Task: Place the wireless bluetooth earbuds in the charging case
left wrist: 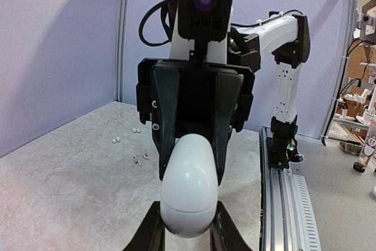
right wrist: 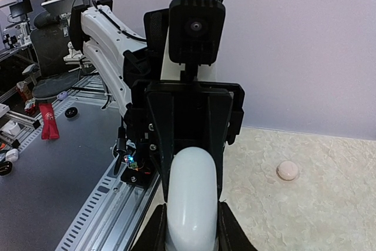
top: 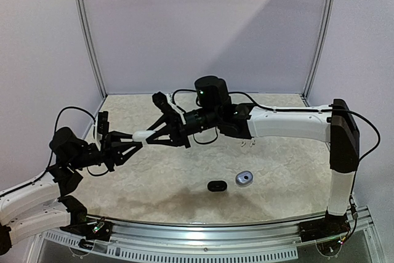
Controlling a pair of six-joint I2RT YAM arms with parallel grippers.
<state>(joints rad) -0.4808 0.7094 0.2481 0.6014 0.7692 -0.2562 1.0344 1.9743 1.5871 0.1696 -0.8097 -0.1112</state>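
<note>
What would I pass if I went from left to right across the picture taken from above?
In order: left gripper → white case, pinched from both sides → right gripper → black case → grey case.

A beige mottled table (top: 154, 180) stands between lilac walls (top: 203, 23). A metal rail (top: 203, 231) runs along its near edge. An office chair (right wrist: 53, 51) stands beyond.
</note>
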